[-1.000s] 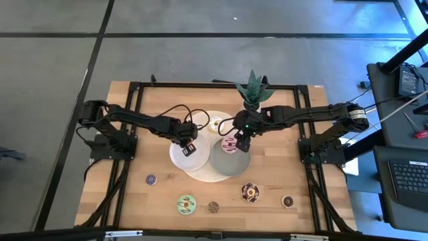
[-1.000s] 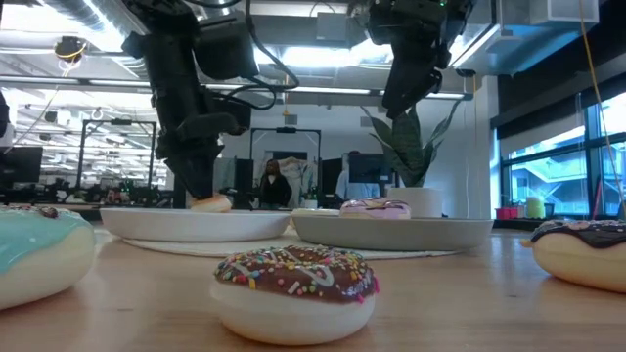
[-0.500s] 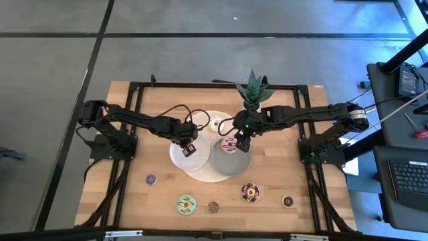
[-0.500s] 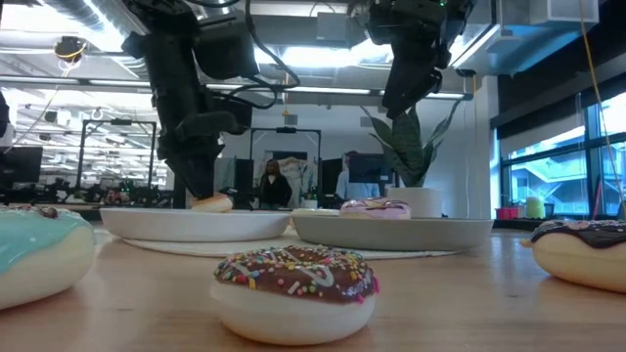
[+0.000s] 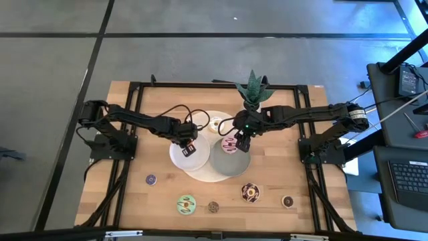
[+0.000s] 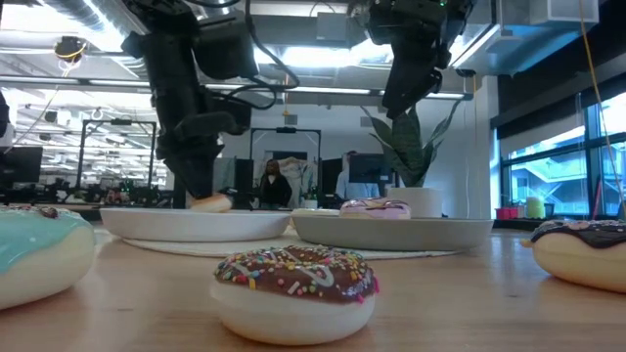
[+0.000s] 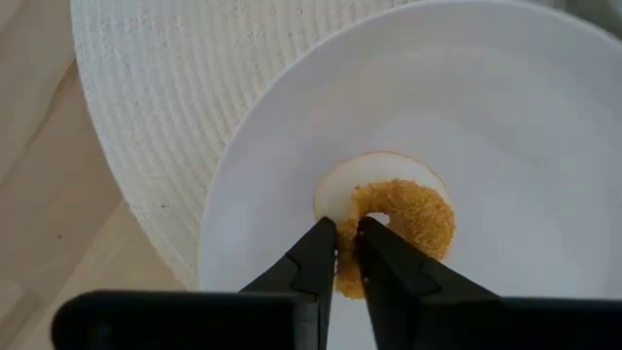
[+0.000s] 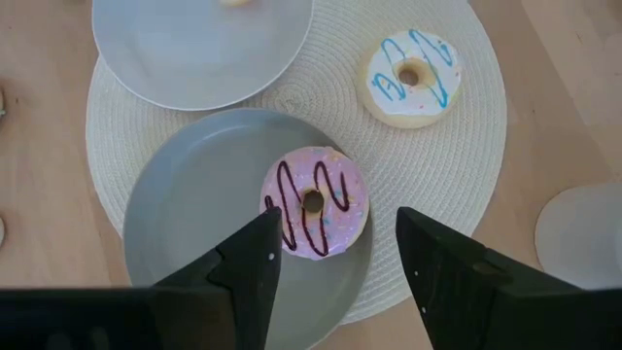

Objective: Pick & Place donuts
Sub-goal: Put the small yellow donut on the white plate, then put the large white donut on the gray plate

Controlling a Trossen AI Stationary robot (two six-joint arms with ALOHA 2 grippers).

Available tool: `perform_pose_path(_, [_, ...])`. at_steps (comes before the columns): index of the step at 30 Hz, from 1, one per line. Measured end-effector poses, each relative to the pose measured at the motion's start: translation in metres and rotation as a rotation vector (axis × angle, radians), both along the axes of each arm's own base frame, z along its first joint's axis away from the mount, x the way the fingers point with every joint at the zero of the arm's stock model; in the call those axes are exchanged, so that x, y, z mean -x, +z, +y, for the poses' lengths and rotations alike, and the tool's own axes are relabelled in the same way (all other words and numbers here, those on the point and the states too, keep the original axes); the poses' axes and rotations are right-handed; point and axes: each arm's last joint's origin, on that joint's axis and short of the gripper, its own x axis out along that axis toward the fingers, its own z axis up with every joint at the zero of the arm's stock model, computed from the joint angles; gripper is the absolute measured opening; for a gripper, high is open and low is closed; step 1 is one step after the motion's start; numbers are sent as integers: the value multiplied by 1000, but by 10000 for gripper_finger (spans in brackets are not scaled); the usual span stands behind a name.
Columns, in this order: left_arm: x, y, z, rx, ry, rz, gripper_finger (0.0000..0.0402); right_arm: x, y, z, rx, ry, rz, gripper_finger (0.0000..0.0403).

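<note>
My left gripper (image 7: 347, 228) points down over the white plate (image 7: 505, 126) and is shut on an orange-crumbed donut (image 7: 408, 209) that lies there; the low view shows the same donut (image 6: 210, 202) just above the plate's rim. My right gripper (image 8: 338, 222) hangs open above a pink donut with dark stripes (image 8: 315, 202), which lies flat on the grey plate (image 8: 185, 214), and touches nothing. A cream donut with blue icing (image 8: 410, 77) lies on the round woven mat (image 8: 466, 194). My left gripper pinches the near side of the orange-crumbed donut's ring (image 7: 348, 277) between its two fingers, coming from above and pointing down. The donut sits on the white plate or just over it; I cannot tell which.
Nearer the table's front edge lie a chocolate donut (image 5: 250, 193), a green one (image 5: 185, 203) and three small ones (image 5: 150, 179), (image 5: 213, 207), (image 5: 287, 201). A potted plant (image 5: 254, 87) stands at the far side. The two plates overlap the mat (image 5: 200, 175).
</note>
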Motion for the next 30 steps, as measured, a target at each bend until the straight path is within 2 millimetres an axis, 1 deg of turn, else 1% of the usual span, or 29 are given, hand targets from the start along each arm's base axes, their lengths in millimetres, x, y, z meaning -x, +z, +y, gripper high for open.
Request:
perform_pose_path(5, [3, -1, 0, 5, 9, 33, 85, 0, 0, 0, 0, 0, 0, 204])
perform_pose_path(9, [4, -1, 0, 6, 11, 37, 103, 0, 0, 0, 0, 0, 0, 204])
perform_pose_path(13, [4, -1, -1, 20, -3, 38, 113, 0, 0, 0, 0, 1, 0, 204])
perform_pose_path(18, [4, 1, -1, 24, -6, 29, 115, 0, 0, 0, 2, 3, 0, 204])
perform_pose_path(22, [6, 18, 0, 12, -8, -30, 112, -4, 3, 0, 23, 35, -44, 204])
perform_pose_path(27, [16, 44, 2, -108, 6, -122, 115, -10, 7, 0, 38, 52, -113, 204])
perform_pose_path(30, [23, 57, 3, -173, 28, -171, 115, -15, 1, -2, 39, 42, -115, 204])
